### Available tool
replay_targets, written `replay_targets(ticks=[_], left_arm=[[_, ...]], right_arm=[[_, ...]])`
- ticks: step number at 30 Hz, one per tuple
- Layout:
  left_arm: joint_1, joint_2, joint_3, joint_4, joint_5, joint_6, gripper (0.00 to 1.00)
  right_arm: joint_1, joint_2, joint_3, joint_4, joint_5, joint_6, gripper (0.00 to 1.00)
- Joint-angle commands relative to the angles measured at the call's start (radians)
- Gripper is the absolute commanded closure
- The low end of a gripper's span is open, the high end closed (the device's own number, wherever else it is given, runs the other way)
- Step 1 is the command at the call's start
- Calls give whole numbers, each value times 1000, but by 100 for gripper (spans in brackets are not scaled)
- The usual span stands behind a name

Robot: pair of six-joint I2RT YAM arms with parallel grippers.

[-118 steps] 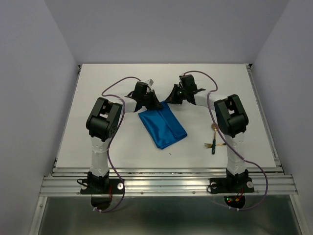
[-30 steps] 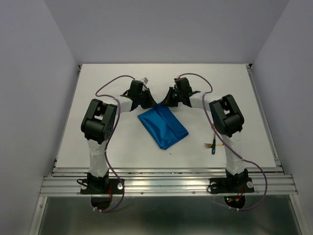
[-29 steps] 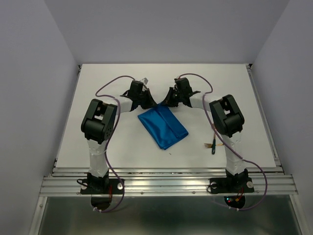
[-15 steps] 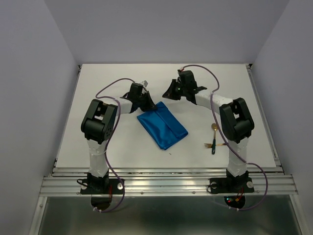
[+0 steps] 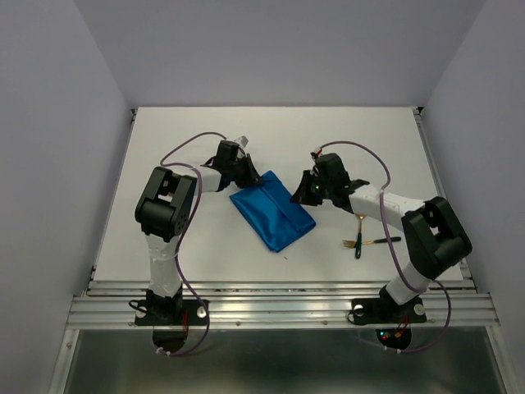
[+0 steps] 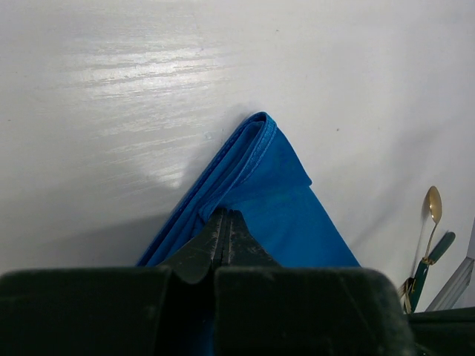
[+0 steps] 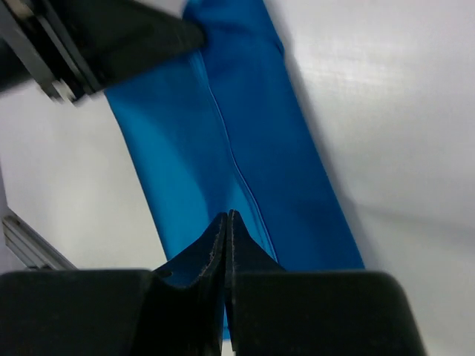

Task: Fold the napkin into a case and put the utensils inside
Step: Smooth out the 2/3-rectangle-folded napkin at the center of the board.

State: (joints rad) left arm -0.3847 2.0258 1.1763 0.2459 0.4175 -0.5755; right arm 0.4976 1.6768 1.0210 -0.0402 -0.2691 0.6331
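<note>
The blue napkin (image 5: 275, 217) lies folded into a flat, wide rectangle in the middle of the table, slanting from far left to near right. My left gripper (image 5: 253, 176) is shut, its tips (image 6: 226, 213) resting at the napkin's (image 6: 297, 215) far folded corner; no cloth shows between them. Shut and empty, my right gripper (image 5: 303, 194) hangs over the napkin's (image 7: 245, 111) right side, tips (image 7: 226, 215) well above the cloth. The spoon (image 5: 359, 215) and fork (image 5: 353, 244) lie crossed on the table right of the napkin, untouched.
The white table (image 5: 180, 238) ends in a metal rail (image 5: 279, 308) at the near edge. The left gripper's body (image 7: 111, 37) shows at the top left of the right wrist view. The spoon's gold head (image 6: 433, 202) shows at the right edge of the left wrist view.
My right arm has swung from beyond the napkin's far end towards the near right, over the napkin's right side. The left gripper has stayed at the far corner.
</note>
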Motion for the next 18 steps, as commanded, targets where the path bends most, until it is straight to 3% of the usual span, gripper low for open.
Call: replay_targets(ticks=[1,7,18], left_arm=[[0,-53,-26,-17,10,32,100],[-2,-62,-30,-17,15,39,100],[-2,-72,-35,-13,21,39,100]], right_arm=[[36,-121,-133,5,33,-13,98],[36,-201,-272,-3,34,-10,97],[36,-140,-374,60,91,-24,99]])
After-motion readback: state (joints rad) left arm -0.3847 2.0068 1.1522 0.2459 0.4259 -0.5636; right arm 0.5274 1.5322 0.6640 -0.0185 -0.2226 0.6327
